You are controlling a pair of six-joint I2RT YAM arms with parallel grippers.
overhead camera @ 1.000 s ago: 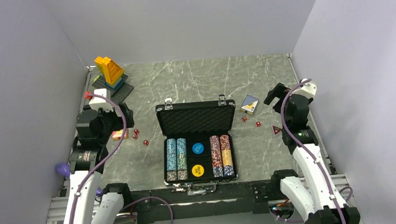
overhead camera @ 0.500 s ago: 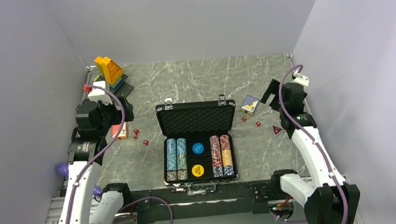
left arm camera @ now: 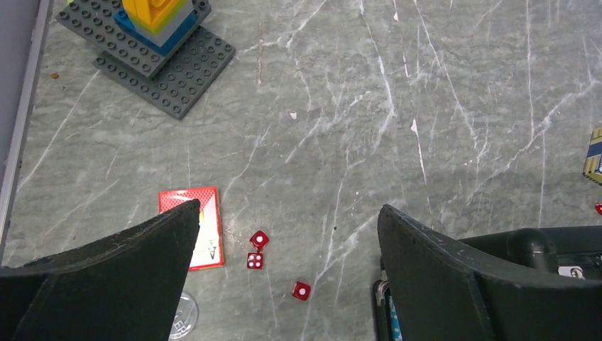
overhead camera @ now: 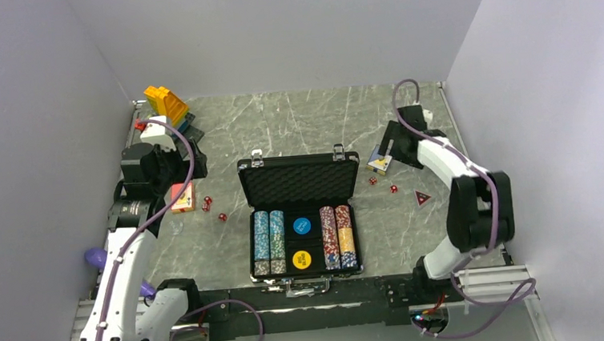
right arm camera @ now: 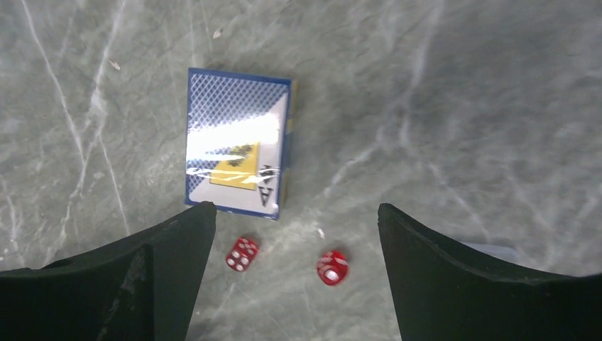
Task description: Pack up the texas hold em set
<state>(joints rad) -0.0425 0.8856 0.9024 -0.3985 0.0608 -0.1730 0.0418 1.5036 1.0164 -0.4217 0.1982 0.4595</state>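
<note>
Toward the tabletop's right edge, just past the case lid's right corner, the blue cellophane-wrapped card deck (right arm camera: 238,142) lay flat. Two small red dice (right arm camera: 242,253) sat near its short end, not touching it. The right gripper (right arm camera: 294,213) hovered above with fingers spread wide, empty. The deck looked light and stiff, with glossy wrap that was probably slippery; best pinched across the long edges. The left gripper (left arm camera: 289,209) was also wide and empty, over the flat red card deck (left arm camera: 209,234) and three more red dice (left arm camera: 254,261) near the left edge. The flat black foam-lined case (overhead camera: 300,183) sat open mid-tabletop toward the near edge, striped poker chip rows (overhead camera: 270,241) inside. The dice were tiny and hard, likely to roll.
</note>
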